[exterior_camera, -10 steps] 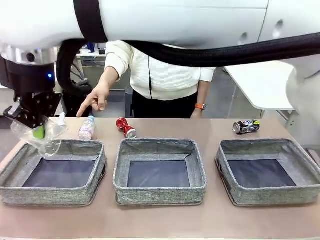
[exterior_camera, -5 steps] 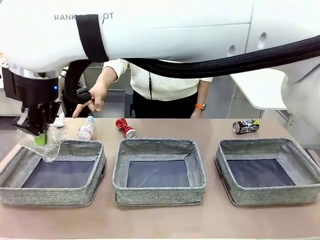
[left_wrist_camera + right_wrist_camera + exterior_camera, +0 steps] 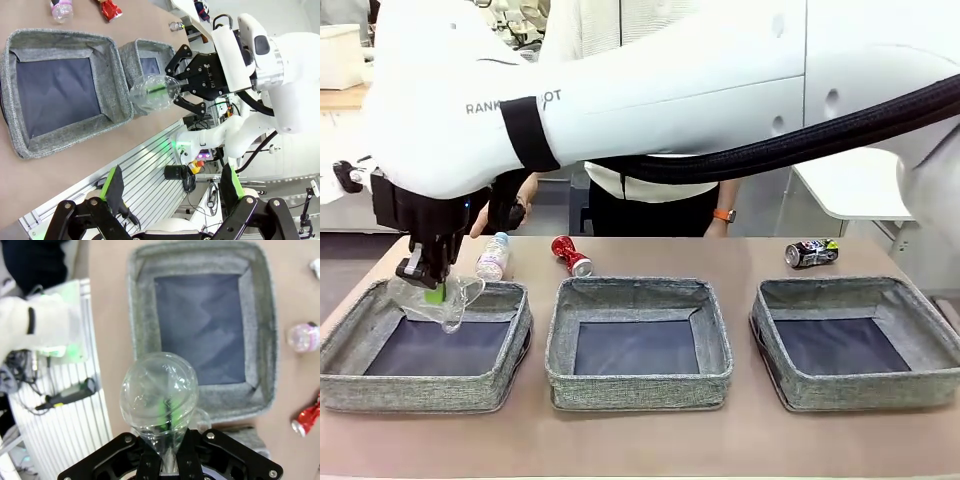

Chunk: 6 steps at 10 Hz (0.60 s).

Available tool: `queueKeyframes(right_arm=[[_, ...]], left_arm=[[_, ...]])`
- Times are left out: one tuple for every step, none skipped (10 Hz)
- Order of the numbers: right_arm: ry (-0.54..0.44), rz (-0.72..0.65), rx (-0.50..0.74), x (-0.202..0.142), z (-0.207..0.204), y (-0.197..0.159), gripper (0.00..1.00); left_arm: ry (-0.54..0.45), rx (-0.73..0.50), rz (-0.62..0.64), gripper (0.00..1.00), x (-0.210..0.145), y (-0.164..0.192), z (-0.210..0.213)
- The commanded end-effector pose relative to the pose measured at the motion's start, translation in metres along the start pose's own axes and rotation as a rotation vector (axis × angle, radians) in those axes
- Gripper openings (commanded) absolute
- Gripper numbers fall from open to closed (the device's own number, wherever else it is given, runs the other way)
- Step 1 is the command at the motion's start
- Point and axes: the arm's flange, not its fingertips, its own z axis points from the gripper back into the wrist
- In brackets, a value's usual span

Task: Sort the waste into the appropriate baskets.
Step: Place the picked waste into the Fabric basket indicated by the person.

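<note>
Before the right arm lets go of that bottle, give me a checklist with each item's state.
1. Right gripper shut on the crushed clear plastic bottle: ok.
2. Bottle fully over the left basket floor: cannot tell; it hangs by the far rim.
3. Person's hand outside that basket: ok.
4. Left gripper open, holding nothing: ok.
5. Small clear bottle with pink label standing outside the basket, beyond its rim: ok.

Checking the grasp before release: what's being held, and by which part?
The right gripper clamps the crushed clear plastic bottle at its narrow end; the left gripper is empty.
</note>
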Motion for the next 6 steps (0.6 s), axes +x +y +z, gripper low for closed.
queueKeyframes(right_arm=[[-0.021,0.007,-0.023,-0.0118,0.0028,0.0065,0.01],[-0.019,-0.001,-0.029,-0.0136,0.0010,0.0046,0.59],[-0.033,0.002,-0.025,-0.0152,0.0001,0.0040,0.60],[-0.031,0.000,-0.028,-0.0150,-0.0002,0.0035,1.00],[-0.032,0.002,-0.033,-0.0150,0.0000,0.0034,0.61],[-0.038,-0.001,-0.036,-0.0157,0.0003,0.0033,1.00]], left_arm=[[-0.011,-0.015,-0.021,1.00,0.0006,-0.0021,-0.0005],[-0.011,-0.015,-0.021,1.00,0.0006,-0.0021,-0.0005],[-0.011,-0.015,-0.021,1.00,0.0006,-0.0021,-0.0005],[-0.011,-0.015,-0.021,1.00,0.0006,-0.0021,-0.0005],[-0.011,-0.015,-0.021,1.00,0.0006,-0.0021,-0.0005],[-0.011,-0.015,-0.021,1.00,0.0006,-0.0021,-0.0005]])
